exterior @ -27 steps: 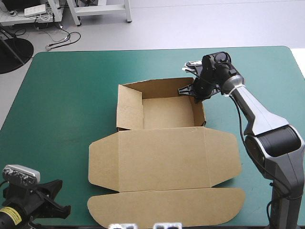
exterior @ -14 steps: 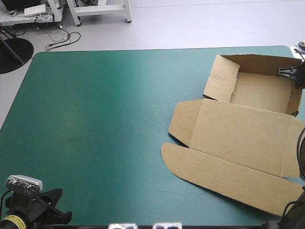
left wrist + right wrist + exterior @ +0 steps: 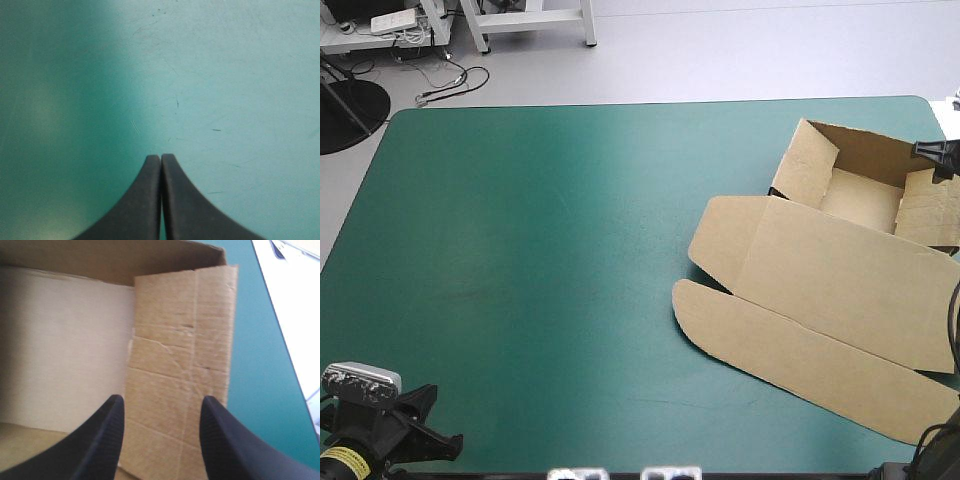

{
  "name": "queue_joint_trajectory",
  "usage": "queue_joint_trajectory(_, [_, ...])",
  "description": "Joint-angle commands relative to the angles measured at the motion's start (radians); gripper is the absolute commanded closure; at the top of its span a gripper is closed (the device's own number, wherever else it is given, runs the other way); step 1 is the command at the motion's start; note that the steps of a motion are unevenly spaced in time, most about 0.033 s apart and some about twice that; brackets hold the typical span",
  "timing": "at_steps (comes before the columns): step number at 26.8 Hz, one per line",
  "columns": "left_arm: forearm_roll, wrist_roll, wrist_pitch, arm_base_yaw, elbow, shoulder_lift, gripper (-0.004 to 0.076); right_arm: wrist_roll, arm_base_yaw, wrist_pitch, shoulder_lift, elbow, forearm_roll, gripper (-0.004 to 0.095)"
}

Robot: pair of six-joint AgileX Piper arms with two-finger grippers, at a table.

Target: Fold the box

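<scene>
The brown box (image 3: 840, 270) lies by the table's right edge as an open tray with raised walls, its lid and front flap flat toward the near side. My right gripper (image 3: 932, 150) hangs at the tray's far right corner. In the right wrist view it (image 3: 160, 410) stands open above a creased side flap (image 3: 180, 330) that leans into the tray, with the tray's pale floor (image 3: 65, 340) beside it. My left gripper (image 3: 445, 440) stays at the near left corner, far from the box. Its fingers (image 3: 161, 159) are shut over the bare teal-green cover (image 3: 225, 75).
The teal-green cover (image 3: 540, 250) is bare across the left and middle of the table. The box's right part runs off the picture's right edge in the high view. The table's right edge (image 3: 265, 300) shows close beside the flap.
The box has slid from the table's middle to the right edge and turned a little. The right arm went with it, mostly out of the high view. The left gripper barely moved.
</scene>
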Motion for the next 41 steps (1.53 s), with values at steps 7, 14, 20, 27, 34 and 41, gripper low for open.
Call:
queue_joint_trajectory(7, [0.017,0.090,-0.068,-0.007,-0.023,0.015,0.0734,-0.090,0.037,0.006,-0.321,-0.011,0.163,0.0920])
queue_joint_trajectory(14, [0.009,0.098,-0.104,-0.007,0.034,0.015,0.0734,-0.182,0.177,-0.029,-0.618,0.367,0.193,0.0921])
queue_joint_trajectory(20, [0.011,0.097,-0.105,-0.007,0.034,0.014,0.0734,-0.179,0.183,-0.173,-0.950,0.857,0.109,0.0922])
queue_joint_trajectory(27, [0.009,0.097,-0.105,-0.007,0.034,0.014,0.0734,-0.133,0.183,-0.294,-1.258,1.260,0.100,0.0923])
queue_joint_trajectory(34, [0.009,0.097,-0.105,-0.007,0.034,0.014,0.0734,-0.116,0.183,-0.310,-1.404,1.341,0.100,0.0923])
queue_joint_trajectory(41, [-0.014,0.093,-0.102,-0.007,0.034,0.014,0.0734,-0.101,0.183,-0.330,-1.449,1.364,0.100,0.0923])
